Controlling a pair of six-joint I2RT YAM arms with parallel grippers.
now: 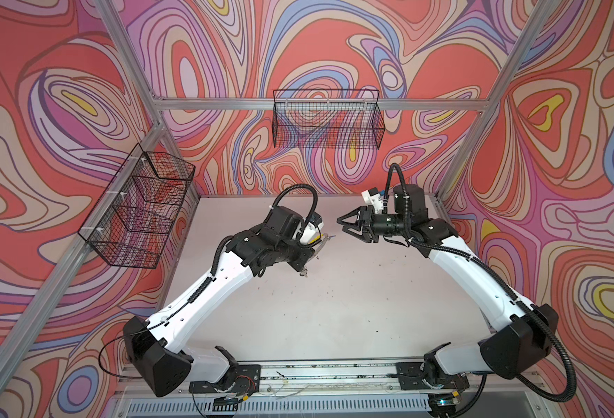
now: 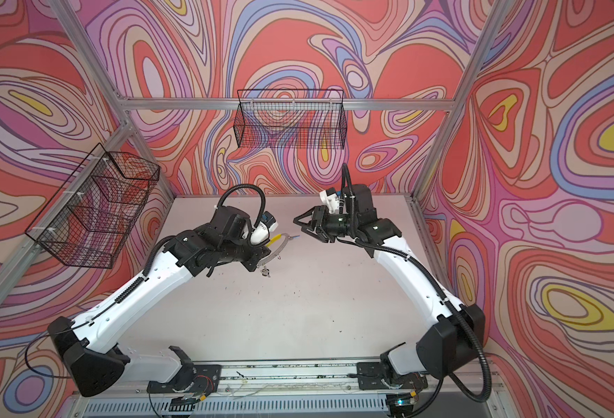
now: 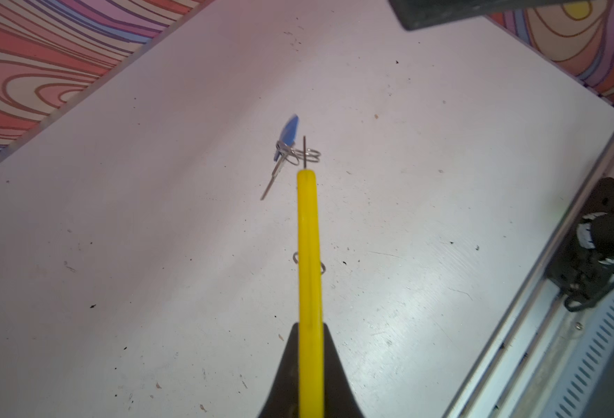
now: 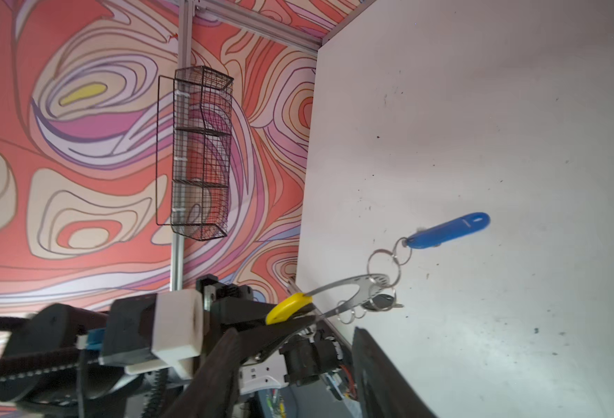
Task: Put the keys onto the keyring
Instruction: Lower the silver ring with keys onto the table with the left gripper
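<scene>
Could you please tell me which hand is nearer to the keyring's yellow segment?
Left. The left hand is clamped on the yellow segment of the keyring; the right hand is open, apart from it, beyond the ring's far end where the blue-tagged key hangs.

- No text, label, brand, number or sign can be read in any view.
- The blue tag [image 4: 448, 229] carries a faint mark near its far end, too blurred to read.
</scene>
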